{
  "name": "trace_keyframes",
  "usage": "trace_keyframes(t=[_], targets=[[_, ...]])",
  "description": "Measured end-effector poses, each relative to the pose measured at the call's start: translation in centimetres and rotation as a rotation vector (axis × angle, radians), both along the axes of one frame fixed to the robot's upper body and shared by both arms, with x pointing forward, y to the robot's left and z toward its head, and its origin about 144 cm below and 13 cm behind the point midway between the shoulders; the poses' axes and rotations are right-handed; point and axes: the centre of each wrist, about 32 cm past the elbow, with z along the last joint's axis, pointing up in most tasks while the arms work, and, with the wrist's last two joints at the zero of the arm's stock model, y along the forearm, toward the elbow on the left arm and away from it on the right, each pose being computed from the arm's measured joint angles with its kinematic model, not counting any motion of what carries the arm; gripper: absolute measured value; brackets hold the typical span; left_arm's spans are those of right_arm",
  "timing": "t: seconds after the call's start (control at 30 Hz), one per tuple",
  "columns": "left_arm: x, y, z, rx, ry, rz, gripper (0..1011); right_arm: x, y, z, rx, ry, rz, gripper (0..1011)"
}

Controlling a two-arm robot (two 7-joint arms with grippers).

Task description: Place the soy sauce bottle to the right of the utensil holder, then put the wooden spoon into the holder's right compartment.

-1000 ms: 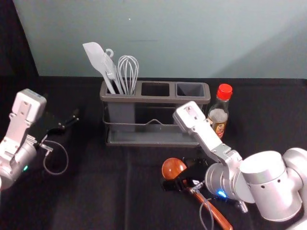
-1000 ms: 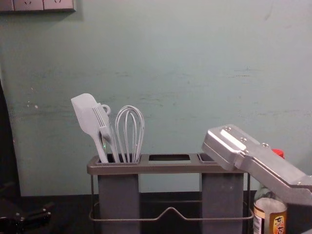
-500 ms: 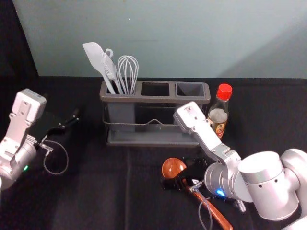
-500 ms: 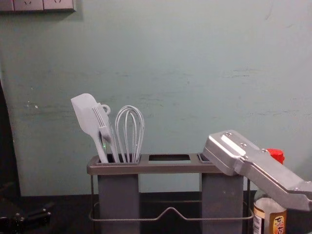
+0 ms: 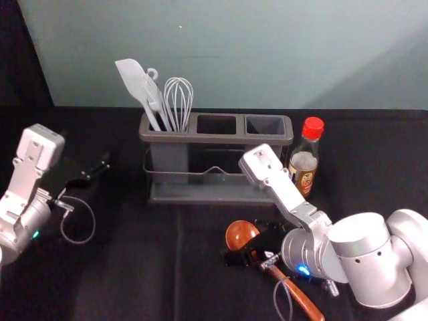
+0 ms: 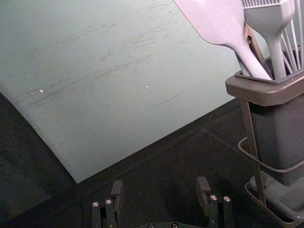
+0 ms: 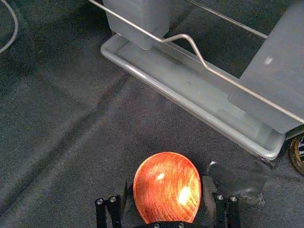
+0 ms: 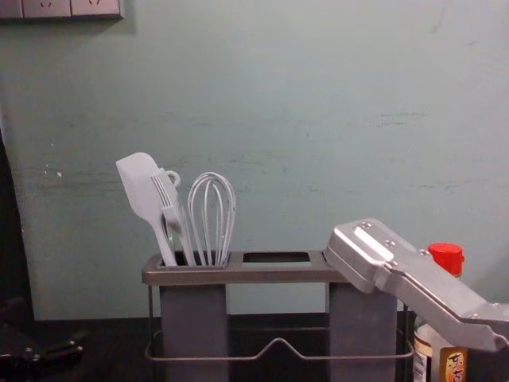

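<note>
Picking up the wooden spoon (image 5: 241,235) looks to be the step in hand, since the soy sauce bottle (image 5: 305,160) stands upright just right of the utensil holder (image 5: 200,139), as the first part asks. The spoon seems to lie slantwise on the bench (image 5: 120,281), near of the holder, its bowl to the far left and its handle (image 5: 301,296) running to the near right. At the bowl, the right end effector (image 7: 165,184) has its fingers parted, one on each side of the wood, with a gap showing by each; I would not call it a grip. What comes next, I judge, is to settle where the fingers should meet the spoon, close them firmly, then lift straight up before turning it upright over the right compartment (image 5: 265,125), which looks vacant. The lift must clear the wire rail (image 8: 278,342) and the holder's raised rim, and the right arm (image 5: 289,192) slants close by the bottle, so a careless swing to the right could knock it. A spatula (image 5: 136,80) and a whisk (image 5: 177,100) stand in the left compartment, away from the likely path. Off to the left, the left end effector (image 6: 160,183) is idle, spread open and empty.
</note>
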Motion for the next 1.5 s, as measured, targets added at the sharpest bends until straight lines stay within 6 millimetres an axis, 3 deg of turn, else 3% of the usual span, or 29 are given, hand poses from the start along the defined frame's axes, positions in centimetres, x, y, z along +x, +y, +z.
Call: trace_keyframes(t=[0.27,0.47,0.73,1.13,1.5], targets=[[0.0,0.0,0.0,0.0,0.0,0.0,1000,0.0,0.1,-0.2,-0.001,-0.002,0.002,993],[0.0,0.0,0.0,0.0,0.0,0.0,1000,-0.1,0.1,-0.2,-0.005,-0.007,0.0,869],[0.0,0.0,0.0,0.0,0.0,0.0,1000,-1.3,-0.7,1.5,0.013,-0.054,-0.007,837],[0.0,0.0,0.0,0.0,0.0,0.0,1000,-6.8,-5.5,5.4,0.155,-0.363,-0.037,837],[0.0,0.0,0.0,0.0,0.0,0.0,1000,-8.7,-8.3,4.4,0.305,-0.657,-0.042,837]])
